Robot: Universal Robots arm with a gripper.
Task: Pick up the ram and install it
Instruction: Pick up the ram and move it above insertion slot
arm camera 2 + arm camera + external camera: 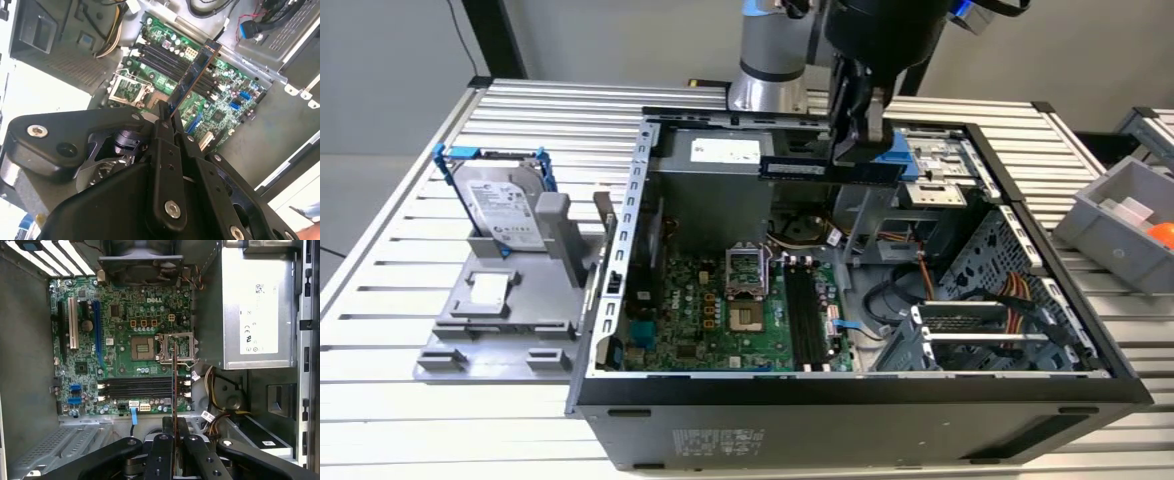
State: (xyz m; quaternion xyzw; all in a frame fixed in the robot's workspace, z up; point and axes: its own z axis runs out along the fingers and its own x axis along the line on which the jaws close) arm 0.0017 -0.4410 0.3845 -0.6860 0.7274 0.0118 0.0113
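- Above the open computer case [854, 400], the pincer [861, 158] is clamped on the ram [794, 168], its fingers [165, 131] pressing the thin stick's two flat faces.
- Below the pincer lies the green motherboard [125, 320]. Its black memory slots [140, 388] sit under the ram, well apart from it.
- Far to the pincer's side, a hard drive [504, 205] stands in a grey holder on the slatted surface [387, 300].

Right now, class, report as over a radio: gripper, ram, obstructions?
Gripper shut on the ram. Ram held above the motherboard slots, not seated. Nothing visible between them.
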